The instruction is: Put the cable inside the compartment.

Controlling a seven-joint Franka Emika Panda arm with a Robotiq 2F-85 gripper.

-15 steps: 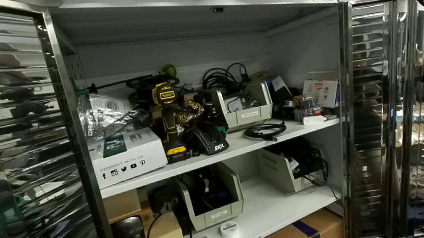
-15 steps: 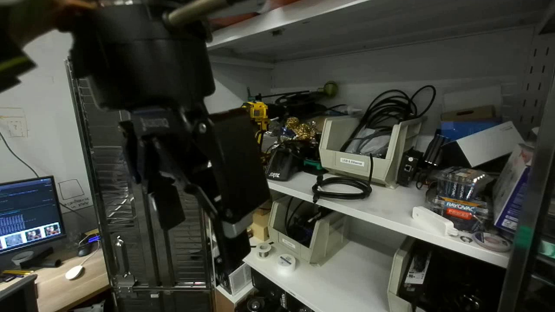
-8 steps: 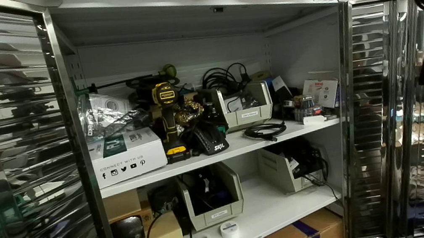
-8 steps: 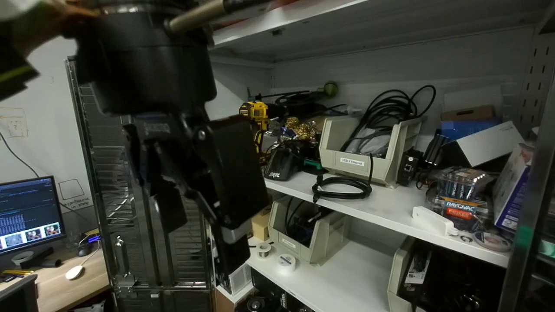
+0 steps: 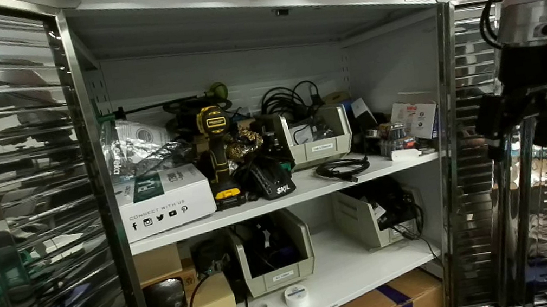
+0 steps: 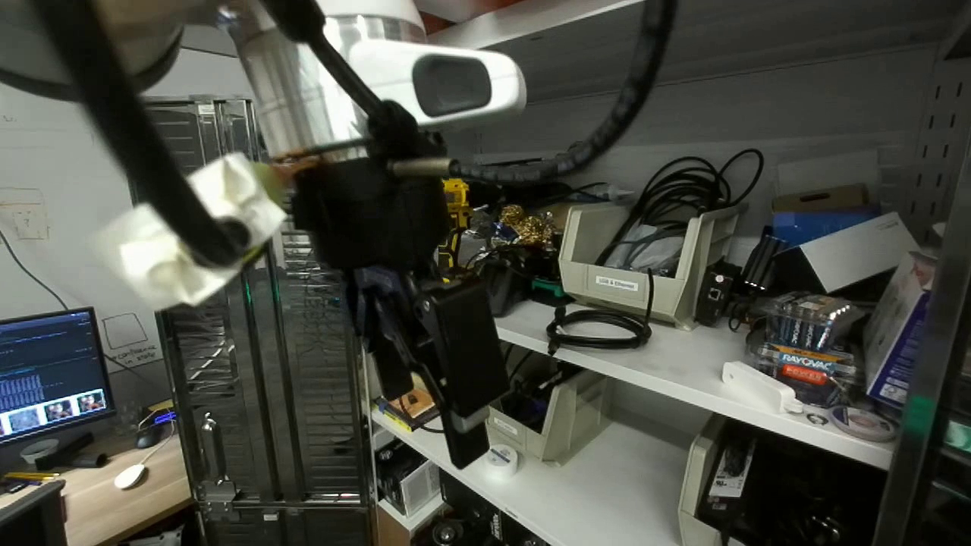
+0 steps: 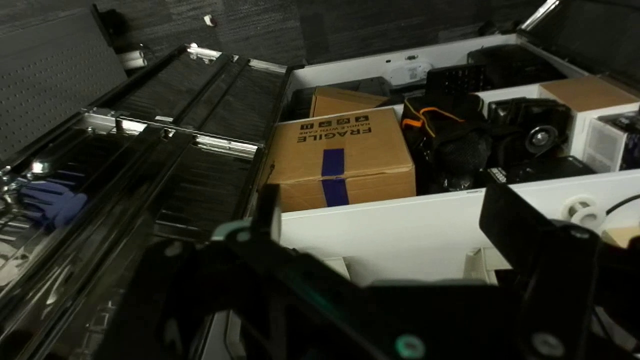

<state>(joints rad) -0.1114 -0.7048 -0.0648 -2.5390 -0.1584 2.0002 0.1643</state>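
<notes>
A thin black cable (image 5: 329, 173) lies coiled on the white shelf, with a small bulkier end at the shelf's front edge. It also shows in an exterior view (image 6: 592, 343), where one strand rises in front of a grey bin (image 6: 618, 292). It lies in the upper bay of the white rack, with a yellow-black drill (image 5: 219, 156) and the grey bin. My gripper (image 5: 519, 145) is open and empty, pointing down in front of the rack; it also shows in an exterior view (image 6: 432, 417). The wrist view shows its parted fingers (image 7: 385, 205), without the coil.
Shiny steel doors (image 5: 526, 190) stand open at the rack's sides. The lower shelf holds grey bins (image 5: 281, 273) and white spools (image 5: 296, 297). A cardboard box (image 7: 340, 150) sits below. A battery pack (image 6: 808, 364) and a white plastic piece (image 6: 758, 387) lie right of the coil.
My arm and gripper have moved left, nearer the rack's opening, in an exterior view; more of the wrist shows now. The cable and shelf things have not moved. The gripper stays open.
</notes>
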